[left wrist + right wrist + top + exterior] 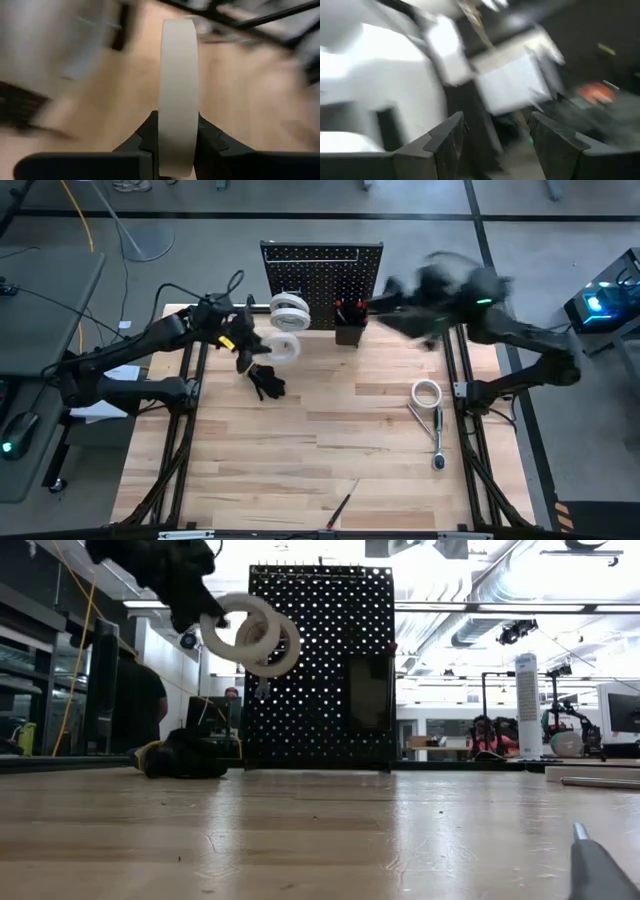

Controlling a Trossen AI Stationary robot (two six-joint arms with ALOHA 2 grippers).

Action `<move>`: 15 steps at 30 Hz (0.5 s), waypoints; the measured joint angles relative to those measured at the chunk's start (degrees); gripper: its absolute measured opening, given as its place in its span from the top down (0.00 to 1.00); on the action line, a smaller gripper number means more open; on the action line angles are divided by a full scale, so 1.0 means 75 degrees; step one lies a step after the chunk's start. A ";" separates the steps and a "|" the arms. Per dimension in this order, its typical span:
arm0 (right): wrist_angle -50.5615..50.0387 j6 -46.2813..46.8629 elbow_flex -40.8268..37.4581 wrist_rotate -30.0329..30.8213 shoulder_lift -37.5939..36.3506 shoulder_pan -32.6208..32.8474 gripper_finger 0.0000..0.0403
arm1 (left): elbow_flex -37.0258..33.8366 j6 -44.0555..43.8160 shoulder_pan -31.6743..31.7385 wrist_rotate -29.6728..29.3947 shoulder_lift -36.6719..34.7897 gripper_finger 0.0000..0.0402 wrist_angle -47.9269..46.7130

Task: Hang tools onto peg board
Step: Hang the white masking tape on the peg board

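Note:
The black peg board [320, 265] stands upright at the table's far edge, with white tape rolls [289, 307] hanging on its front and a small black bin [349, 328] holding red-handled tools. My left gripper [262, 348] is shut on another white tape roll [284, 348] in front of the board's left part, well above the table [240, 630]. My right gripper [495, 145] is open and empty, blurred, in the air to the right of the bin [400, 305]. My left gripper pinches the tape roll between its two fingers [207, 137], one on each flat side of the ring's part nearest the wrist [177, 145]. The fingers come from the table's left. The roll stands on edge, lifted clear of the table.
A white tape roll [427, 392], a silver ratchet [438, 435] and a thin wrench lie on the table's right part. A slim screwdriver [340, 505] lies near the front edge. A dark lump [268, 383] lies on the table below my left gripper. People show in the room behind.

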 joint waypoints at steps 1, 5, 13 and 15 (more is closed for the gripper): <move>-0.0099 -0.0146 -0.0085 0.0203 0.0029 -0.0010 0.46 | 0.0039 0.0436 0.0065 -0.0383 0.0015 0.85 -0.0049; -0.0310 -0.0531 -0.0218 0.0983 0.0052 0.0013 0.46 | -0.0010 0.0574 0.0255 -0.0070 0.0191 0.85 0.0441; -0.0525 -0.0392 -0.0188 0.1247 -0.0240 0.0043 0.46 | 0.0422 0.1270 0.0234 0.0825 0.0154 0.85 0.0777; -0.0634 -0.0525 -0.0198 0.1475 -0.0236 0.0070 0.46 | 0.0598 0.1861 0.0294 0.0583 0.0200 0.85 0.0950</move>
